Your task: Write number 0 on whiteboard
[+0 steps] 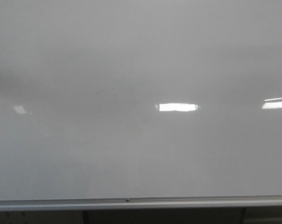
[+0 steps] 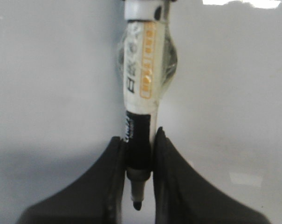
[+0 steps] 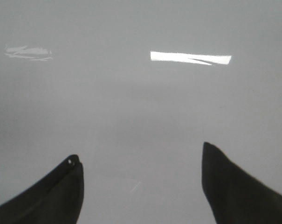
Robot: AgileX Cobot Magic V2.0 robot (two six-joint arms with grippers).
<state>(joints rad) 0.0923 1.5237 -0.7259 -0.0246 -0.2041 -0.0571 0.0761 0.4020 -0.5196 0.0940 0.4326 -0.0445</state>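
Front view: the whiteboard (image 1: 141, 154) fills nearly the whole frame, glossy white-grey, with a silver metal edge strip (image 1: 141, 203) running along the bottom. 3 bright light reflections lie across the middle band, at center (image 1: 178, 107), at the right edge (image 1: 276, 103) and faintly at the left. No marker line of a number 0 can be made out on the board in any view; neither arm shows in the front view.

Left wrist view: the left end effector (image 2: 140, 158) is clamped on a whiteboard marker (image 2: 143, 79), its dark fingers (image 2: 103, 186) pressing the black lower section. The white barrel carries an orange label, and the uncapped dark tip (image 2: 137, 204) shows at bottom center between the fingers.

Right wrist view: the right end effector (image 3: 141, 182) stands wide apart and holds nothing, with bare board surface between its fingers (image 3: 234, 191).
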